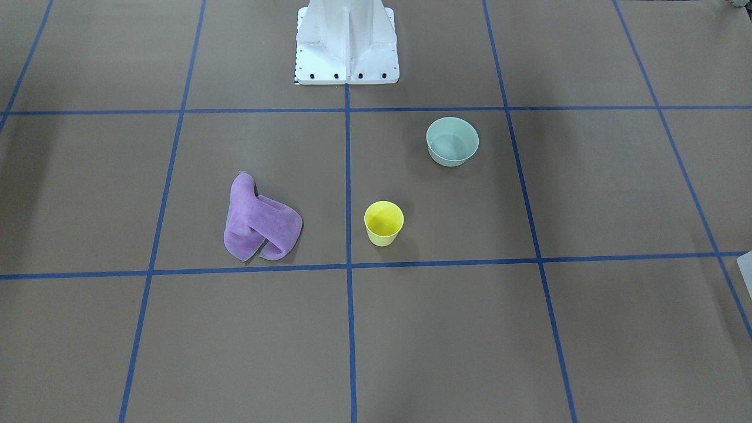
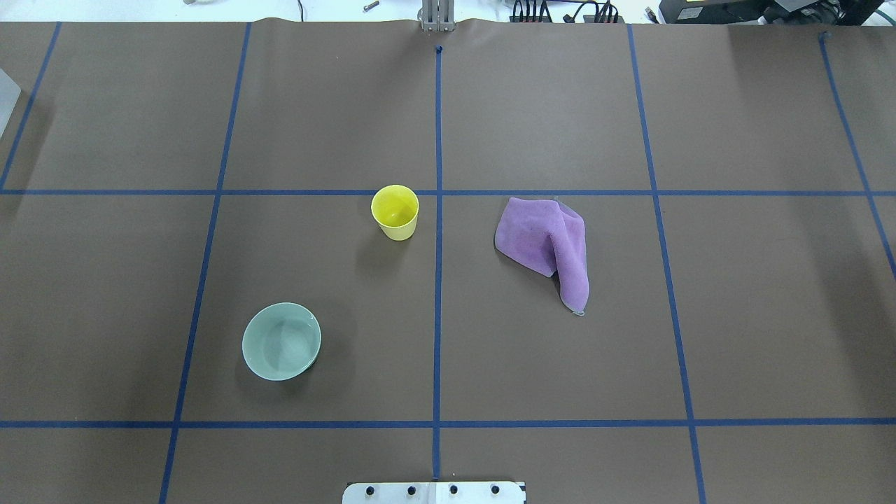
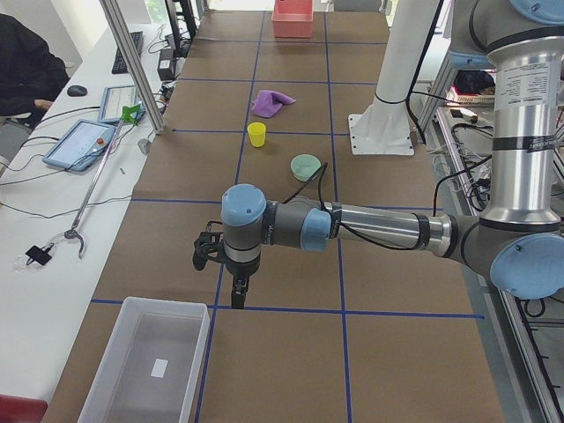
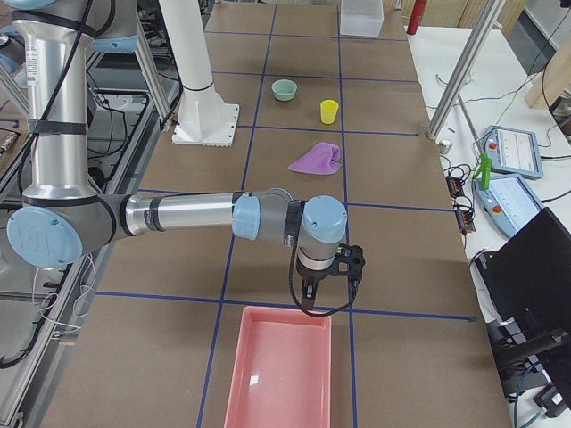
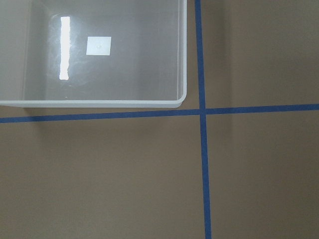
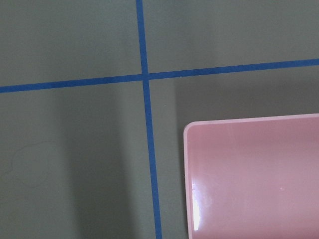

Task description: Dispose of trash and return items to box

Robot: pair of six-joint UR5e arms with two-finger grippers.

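While overhead shows cup, cloth | sides: left pincer, right pincer | both empty, cannot tell if open

Two opposed high views of one desk patch, two end views along it, two downward wrist close-ups.

Bright, even overhead light, soft shadows, sharp views; glare streaks the clear bin and pink bin.

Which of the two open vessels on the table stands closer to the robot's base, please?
The pale green bowl: it is wide and low, and sits nearer the robot's base than the taller yellow cup, which stands farther out.
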